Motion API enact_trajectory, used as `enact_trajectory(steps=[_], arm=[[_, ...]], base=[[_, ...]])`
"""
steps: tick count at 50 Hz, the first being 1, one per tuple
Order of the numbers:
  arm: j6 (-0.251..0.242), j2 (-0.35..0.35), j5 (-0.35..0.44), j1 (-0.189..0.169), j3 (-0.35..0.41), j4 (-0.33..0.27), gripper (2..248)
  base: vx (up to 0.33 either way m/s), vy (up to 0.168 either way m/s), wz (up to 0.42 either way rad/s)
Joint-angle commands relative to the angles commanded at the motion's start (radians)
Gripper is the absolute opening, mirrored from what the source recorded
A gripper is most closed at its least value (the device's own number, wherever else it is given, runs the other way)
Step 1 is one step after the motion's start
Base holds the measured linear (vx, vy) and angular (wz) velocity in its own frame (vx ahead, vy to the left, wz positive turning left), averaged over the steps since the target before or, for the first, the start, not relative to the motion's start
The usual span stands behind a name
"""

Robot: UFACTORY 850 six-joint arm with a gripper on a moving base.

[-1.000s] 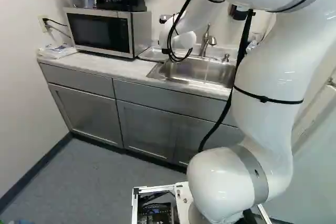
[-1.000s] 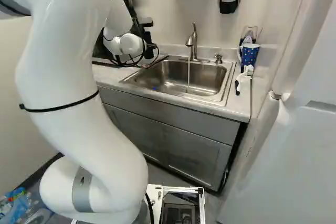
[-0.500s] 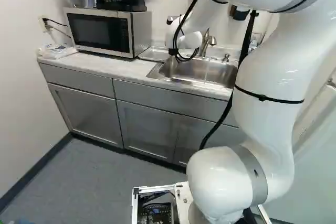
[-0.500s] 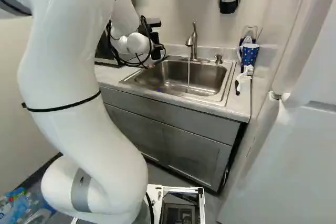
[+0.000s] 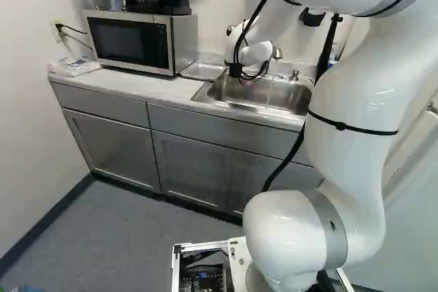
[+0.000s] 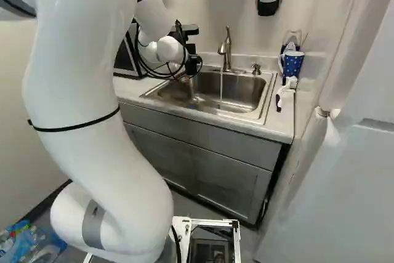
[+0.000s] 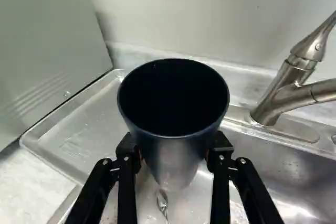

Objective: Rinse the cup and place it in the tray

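- Half open at gripper (image 6: 184, 78), clamped on cup (image 7: 173, 153) from both sides
- Holding it mouth up at sink (image 6: 243, 95), near tray (image 7: 86, 140)
- Running water from faucet (image 6: 227, 50) into sink, apart from cup

From left and right behind the arm (image 5: 349, 107), both base views look ahead and down, sharing the sink (image 6: 240, 93) in the upper half, which the wrist view faces closer

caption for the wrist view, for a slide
Gripper holding a dark cup upright, metal tray to one side, sink faucet to the other.
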Motion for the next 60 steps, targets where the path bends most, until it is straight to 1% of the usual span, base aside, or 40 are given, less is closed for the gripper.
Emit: enact_trajectory(steps=[17, 21, 47, 60], arm=[[0.000, -0.002, -0.076, -0.047, -0.002, 0.000, 125], [0.000, -0.001, -0.079, -0.056, -0.002, 0.000, 125], [0.000, -0.001, -0.079, -0.057, -0.001, 0.000, 125], [0.000, 0.042, -0.079, -0.072, 0.047, 0.000, 125]], base=[[0.000, 0.000, 0.000], [0.000, 0.000, 0.000], [0.000, 0.000, 0.000], [0.000, 0.000, 0.000]])
